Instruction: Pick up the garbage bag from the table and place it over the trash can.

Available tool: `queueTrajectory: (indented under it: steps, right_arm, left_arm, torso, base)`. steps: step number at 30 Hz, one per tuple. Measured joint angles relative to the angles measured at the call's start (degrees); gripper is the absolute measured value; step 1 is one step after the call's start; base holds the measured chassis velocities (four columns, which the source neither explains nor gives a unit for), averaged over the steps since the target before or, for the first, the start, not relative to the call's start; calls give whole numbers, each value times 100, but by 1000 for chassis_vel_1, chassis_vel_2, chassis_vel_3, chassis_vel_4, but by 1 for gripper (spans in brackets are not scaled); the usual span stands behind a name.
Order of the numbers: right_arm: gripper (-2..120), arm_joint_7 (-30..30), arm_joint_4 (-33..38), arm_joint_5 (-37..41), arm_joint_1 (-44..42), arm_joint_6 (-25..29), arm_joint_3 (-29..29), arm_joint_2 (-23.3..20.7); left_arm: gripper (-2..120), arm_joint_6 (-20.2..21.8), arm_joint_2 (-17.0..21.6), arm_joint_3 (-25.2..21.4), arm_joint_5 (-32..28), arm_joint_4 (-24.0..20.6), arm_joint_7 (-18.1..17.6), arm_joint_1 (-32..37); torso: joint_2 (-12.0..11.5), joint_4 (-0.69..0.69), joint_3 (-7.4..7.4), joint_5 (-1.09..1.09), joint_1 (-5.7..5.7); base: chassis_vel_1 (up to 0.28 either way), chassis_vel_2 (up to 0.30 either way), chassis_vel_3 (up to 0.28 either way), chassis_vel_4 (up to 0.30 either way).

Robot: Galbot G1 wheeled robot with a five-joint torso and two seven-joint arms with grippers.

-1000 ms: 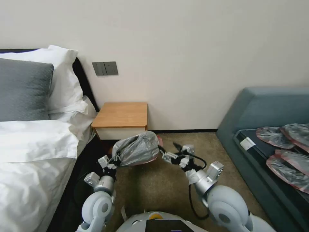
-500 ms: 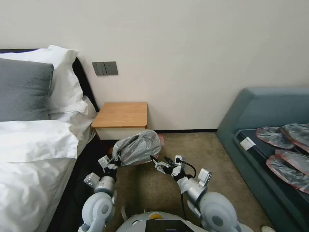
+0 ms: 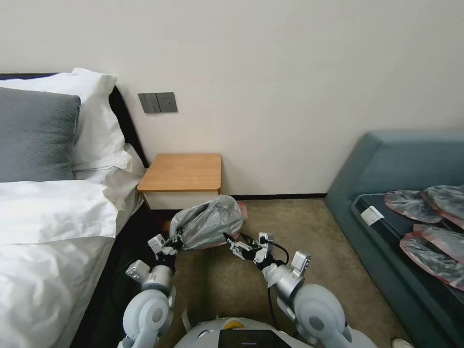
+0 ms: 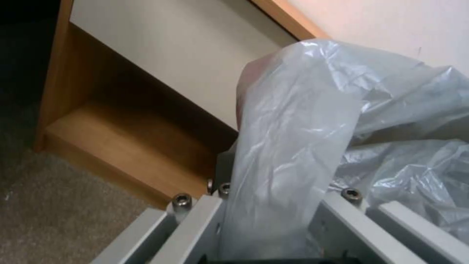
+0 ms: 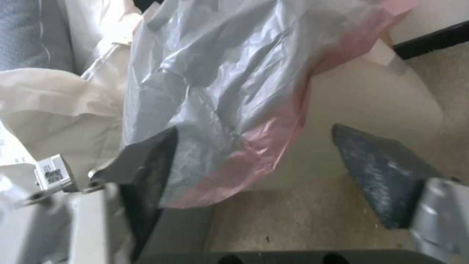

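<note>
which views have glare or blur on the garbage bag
Left wrist view: bright sheen streaks on the garbage bag's creases, sharp. Right wrist view: the bag and the right gripper look soft and smeared. Head view: even light, faint highlights on the bag.

Grey garbage bag (image 3: pixel 208 222) draped over trash can (image 5: pixel 361 110).

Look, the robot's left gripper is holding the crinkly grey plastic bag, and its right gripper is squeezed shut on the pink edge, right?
Not quite. The left gripper does hold the crinkly grey plastic garbage bag, but the right gripper is open. The right wrist view shows its two dark fingers spread wide apart, with the pink rim hanging between them, not pinched.
</note>
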Motion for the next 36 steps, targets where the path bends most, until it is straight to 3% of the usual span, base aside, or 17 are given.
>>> queueTrajectory:
  steps: [19,22,36]
  right_arm:
    - [6,-102,48,-230,-49,31,-107,42]
    - [0,-111,72,-263,-68,36,-116,40]
    - [0,-165,82,-500,-126,78,-115,5]
  left_arm:
    - [3,20,-16,4,-61,-35,-30,-11]
    - [3,23,-17,0,-61,-34,-35,-15]
    - [3,31,-23,-4,-52,-22,-61,-33]
  torso:
    - [0,0,0,0,0]
    - [0,0,0,0,0]
    - [0,0,0,0,0]
  base:
    - [0,0,0,0]
    - [0,0,0,0]
    - [0,0,0,0]
